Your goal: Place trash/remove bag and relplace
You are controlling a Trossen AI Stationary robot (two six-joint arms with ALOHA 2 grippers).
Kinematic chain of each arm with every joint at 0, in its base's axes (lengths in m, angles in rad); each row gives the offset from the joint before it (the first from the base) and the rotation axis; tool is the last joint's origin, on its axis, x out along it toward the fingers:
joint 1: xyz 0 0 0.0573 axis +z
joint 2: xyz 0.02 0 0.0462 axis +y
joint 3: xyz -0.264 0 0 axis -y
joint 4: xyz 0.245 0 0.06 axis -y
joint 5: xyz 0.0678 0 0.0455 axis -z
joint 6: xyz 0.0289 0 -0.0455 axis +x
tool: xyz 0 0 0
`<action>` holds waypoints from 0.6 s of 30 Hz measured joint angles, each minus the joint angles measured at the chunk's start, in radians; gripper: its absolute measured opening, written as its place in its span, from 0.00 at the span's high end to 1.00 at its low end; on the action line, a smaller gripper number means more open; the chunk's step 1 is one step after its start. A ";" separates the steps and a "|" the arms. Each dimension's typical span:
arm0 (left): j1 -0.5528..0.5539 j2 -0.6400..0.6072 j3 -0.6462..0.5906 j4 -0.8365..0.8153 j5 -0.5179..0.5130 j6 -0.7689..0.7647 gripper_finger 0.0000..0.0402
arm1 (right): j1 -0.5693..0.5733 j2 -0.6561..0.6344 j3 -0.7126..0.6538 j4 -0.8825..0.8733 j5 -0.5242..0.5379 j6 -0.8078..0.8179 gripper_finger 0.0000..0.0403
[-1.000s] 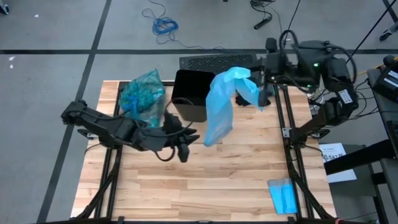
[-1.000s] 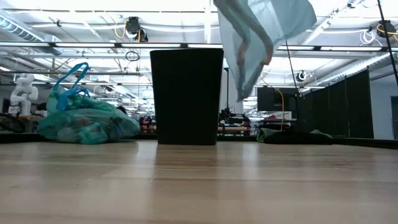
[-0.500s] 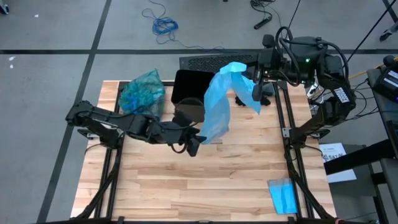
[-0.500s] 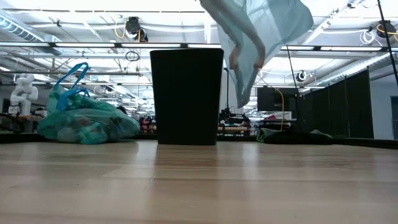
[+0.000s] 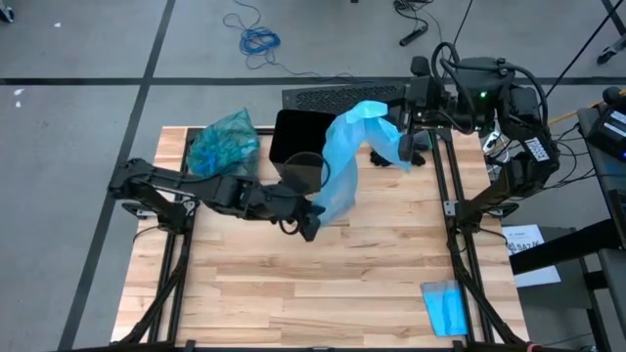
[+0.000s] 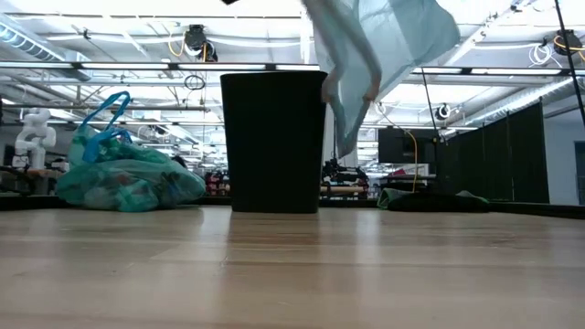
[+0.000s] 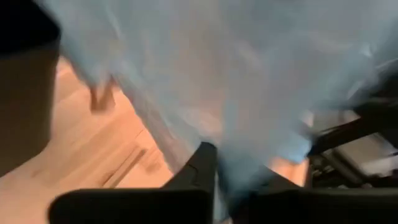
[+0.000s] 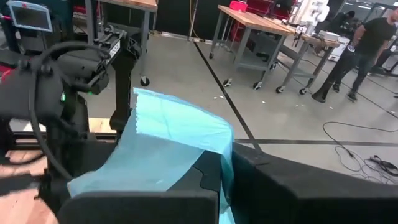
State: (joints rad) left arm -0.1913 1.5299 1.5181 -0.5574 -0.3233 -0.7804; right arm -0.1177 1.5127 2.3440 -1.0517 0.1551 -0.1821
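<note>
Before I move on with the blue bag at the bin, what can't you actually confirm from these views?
- Inside of the black bin: high view, too dark to make out; low view shows only its wall.
- Left gripper grip: left wrist view, fingers smothered in blurred plastic.
- Bag's mouth: low view, cut off by the edge.
- Contents of the tied teal bag: too crinkled to tell.

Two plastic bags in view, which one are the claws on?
The light sky-blue bag, hanging beside the black bin between both claws. The dark teal bag sits untouched on the table.
</note>
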 joint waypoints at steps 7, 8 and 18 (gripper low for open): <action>0.000 -0.104 0.101 0.037 -0.057 0.152 1.00 | -0.037 0.000 0.000 -0.038 0.002 -0.012 1.00; 0.000 -0.119 0.124 0.044 -0.075 0.189 1.00 | -0.044 0.000 0.000 -0.046 0.003 -0.012 1.00; 0.000 -0.247 0.323 0.099 -0.159 0.549 1.00 | -0.096 0.000 0.000 -0.051 0.000 -0.018 1.00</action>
State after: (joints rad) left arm -0.1909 1.2827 1.8409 -0.4581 -0.4820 -0.2313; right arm -0.2140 1.5127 2.3440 -1.1030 0.1552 -0.1997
